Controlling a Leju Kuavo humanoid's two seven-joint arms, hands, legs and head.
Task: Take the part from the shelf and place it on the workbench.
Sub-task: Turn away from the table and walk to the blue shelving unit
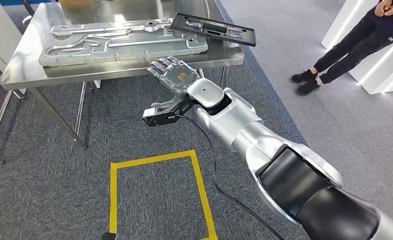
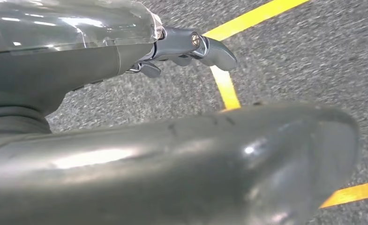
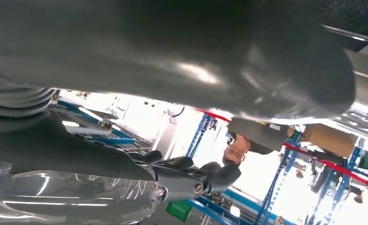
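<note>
the part (image 1: 213, 29), a flat black rectangular frame, lies near the front right corner of the desk (image 1: 24, 65), tilted, with one edge resting on the large silver cast plate (image 1: 119, 42) and one corner reaching past the desk edge. the cast plate covers most of the polished steel desk top. the right hand (image 1: 171, 75) is raised just in front of the desk's near edge, below and in front of the part, not touching it; its fingers are spread and it holds nothing. a black camera block (image 1: 161, 116) hangs under the right wrist, and a black cable (image 1: 219, 175) runs from it down toward the floor. the left hand (image 2: 182, 47) appears in the left wrist view above the carpet, fingers loosely extended, gripping nothing. nothing stands between the right hand and the desk edge. the floor (image 1: 49, 190) is grey carpet with a yellow tape square (image 1: 156, 192) marked on it near the robot; the same tape (image 2: 226, 86) shows in the left wrist view. to the right a paler floor strip begins, where a person (image 1: 349, 45) in dark trousers and black shoes stands beside a white lit panel (image 1: 384, 65). the right wrist view shows blue racking (image 3: 271, 197) and bright lighting behind the hand.
</note>
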